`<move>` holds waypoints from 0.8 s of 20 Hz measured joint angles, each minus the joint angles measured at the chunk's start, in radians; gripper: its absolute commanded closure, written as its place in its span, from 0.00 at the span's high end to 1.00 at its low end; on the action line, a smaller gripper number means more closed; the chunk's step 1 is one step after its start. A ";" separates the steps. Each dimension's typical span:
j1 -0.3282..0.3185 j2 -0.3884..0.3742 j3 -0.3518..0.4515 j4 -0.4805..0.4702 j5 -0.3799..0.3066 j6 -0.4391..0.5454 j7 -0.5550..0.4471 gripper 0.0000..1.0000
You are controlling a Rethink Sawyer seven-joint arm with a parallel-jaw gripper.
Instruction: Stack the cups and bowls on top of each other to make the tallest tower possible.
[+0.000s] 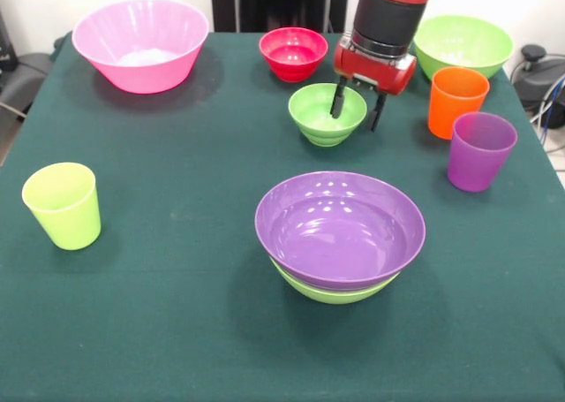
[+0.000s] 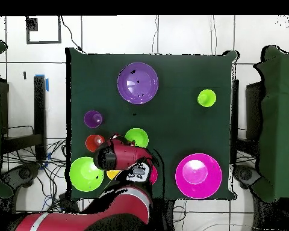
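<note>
Gripper [image 1: 357, 107] open, one finger inside small green bowl [image 1: 326, 113], other outside rim. Step: grasping it. Next: close, lift, carry to purple bowl [image 1: 340, 229] stack.

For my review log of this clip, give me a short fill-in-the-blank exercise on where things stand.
1. The purple bowl sits nested in a ____ bowl.
2. The gripper hangs over the small ____ bowl, fingers apart.
3. The pink bowl stands ____, not on the stack.
4. The orange cup stands beside the ____ cup.

Missing words: green; green; alone; purple
</note>
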 measured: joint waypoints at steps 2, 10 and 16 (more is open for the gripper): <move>0.000 0.004 0.000 0.003 0.005 0.000 0.000 1.00; -0.001 0.019 0.000 0.010 0.009 -0.001 0.000 1.00; -0.002 0.011 -0.017 0.012 0.010 -0.005 0.000 0.00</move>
